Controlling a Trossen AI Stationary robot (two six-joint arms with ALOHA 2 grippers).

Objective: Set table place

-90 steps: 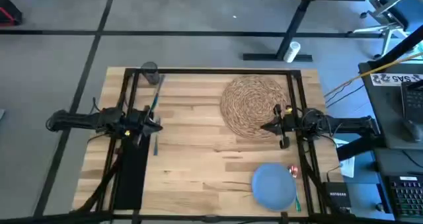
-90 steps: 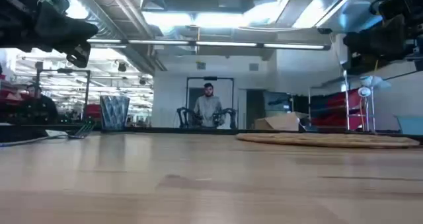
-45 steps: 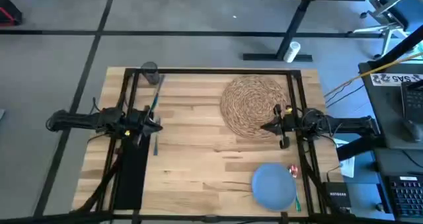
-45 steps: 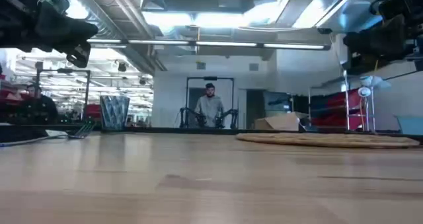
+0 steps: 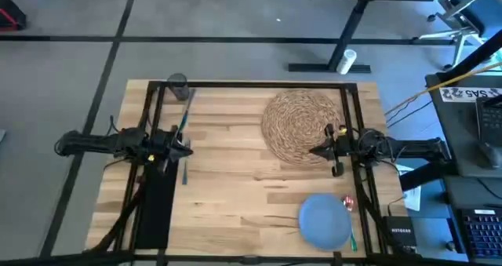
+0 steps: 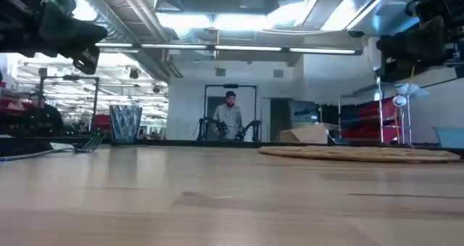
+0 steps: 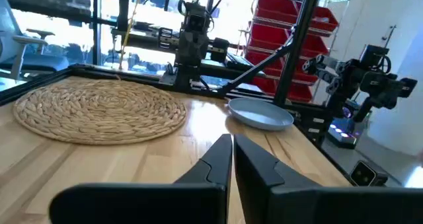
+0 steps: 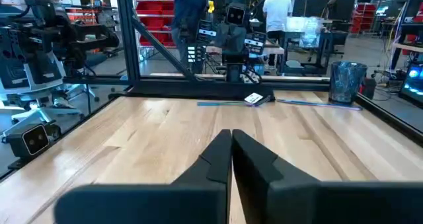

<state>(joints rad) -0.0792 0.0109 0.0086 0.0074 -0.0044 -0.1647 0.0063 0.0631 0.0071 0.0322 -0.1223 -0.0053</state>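
Note:
The round woven placemat (image 5: pixel 298 121) lies flat at the table's far right. The blue plate (image 5: pixel 324 220) rests near the right front corner, with red-handled (image 5: pixel 348 203) and green (image 5: pixel 354 238) cutlery beside it. A black napkin (image 5: pixel 157 211) lies at the near left, a teal fork (image 5: pixel 183 118) and a grey glass (image 5: pixel 177 83) at the far left. My left gripper (image 5: pixel 188 147) hovers shut above the table's left side, over the fork. My right gripper (image 5: pixel 313 150) hovers shut over the placemat's near edge. Both hold nothing.
Black frame posts (image 5: pixel 350 109) stand along the table's left and right sides. Bare wood (image 5: pixel 243 172) lies between the two grippers. A person (image 6: pixel 230 119) stands in the room beyond the far edge.

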